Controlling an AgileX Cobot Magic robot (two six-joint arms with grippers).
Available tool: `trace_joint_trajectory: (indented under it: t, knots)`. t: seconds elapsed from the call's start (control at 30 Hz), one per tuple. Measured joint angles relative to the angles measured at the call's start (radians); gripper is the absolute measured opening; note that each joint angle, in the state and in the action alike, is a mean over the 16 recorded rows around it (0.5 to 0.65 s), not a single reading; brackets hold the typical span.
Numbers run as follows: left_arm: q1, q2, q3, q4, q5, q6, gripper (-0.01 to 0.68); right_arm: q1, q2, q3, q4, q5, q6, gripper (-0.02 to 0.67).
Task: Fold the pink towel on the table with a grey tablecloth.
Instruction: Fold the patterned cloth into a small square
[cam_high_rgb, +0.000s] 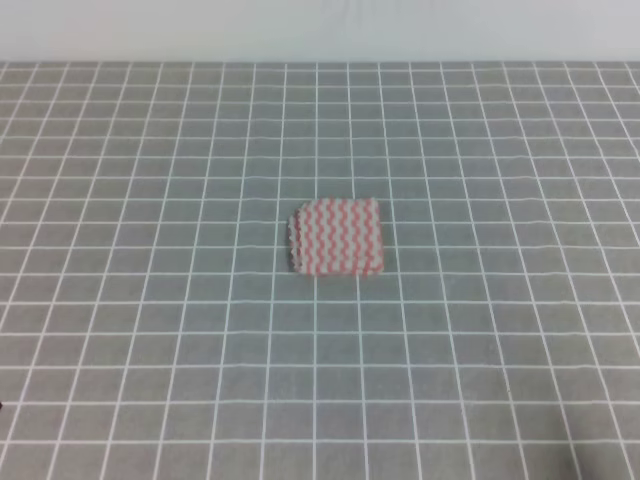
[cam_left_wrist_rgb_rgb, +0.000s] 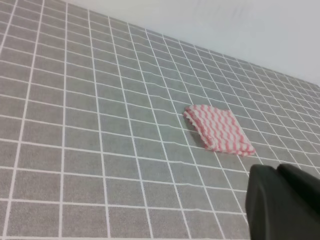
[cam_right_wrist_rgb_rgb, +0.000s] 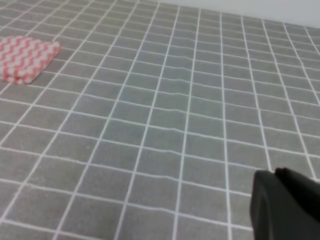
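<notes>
- Lying near the middle of the table with a grey tablecloth (cam_high_rgb: 150, 330), the pink towel (cam_high_rgb: 337, 237) is already folded into a compact, nearly square packet, flat on the cloth.
- Orientation, exterior high view: the packet's sides run roughly parallel to the white grid lines; it is only slightly wider than deep, so the long axis, such as it is, runs left–right. The wavy pink-and-white stripes run front–back.
- Left side of the packet shows layered, serrated cloth edges; the other three sides look neater.
- Left wrist view: towel (cam_left_wrist_rgb_rgb: 218, 128) sits ahead and to the right, seen as a skewed diamond, layered edges toward the camera's left.
- Right wrist view: towel (cam_right_wrist_rgb_rgb: 25, 57) at the far left, partly cut off by the frame edge.
- Left gripper (cam_left_wrist_rgb_rgb: 282, 202): only a dark body part shows in the lower right corner, well apart from the towel; fingertips out of frame, so jaw opening cannot be told. Holds nothing visible.
- Right gripper (cam_right_wrist_rgb_rgb: 285, 205): same situation, dark part in the lower right corner, well apart from the towel; jaw opening cannot be told.
</notes>
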Motion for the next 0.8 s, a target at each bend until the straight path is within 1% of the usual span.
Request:
trace_joint_trajectory:
  t: [0.1, 0.17, 0.57, 0.8]
  knots:
    - [0.0, -0.001, 0.0, 0.0, 0.0, 0.0, 0.0, -0.004, -0.032, 0.015, -0.056, 0.029, 0.072, -0.017]
    - [0.0, -0.002, 0.0, 0.0, 0.001, 0.0, 0.0, -0.004, -0.046, 0.027, -0.052, 0.029, 0.093, -0.016]
    - [0.001, -0.007, 0.001, -0.002, 0.006, 0.0, 0.0, -0.004, -0.063, 0.06, 0.165, -0.025, 0.094, -0.016]
    - [0.001, -0.004, 0.0, -0.001, 0.004, 0.0, 0.0, -0.004, -0.061, 0.063, 0.22, -0.027, 0.094, -0.016]
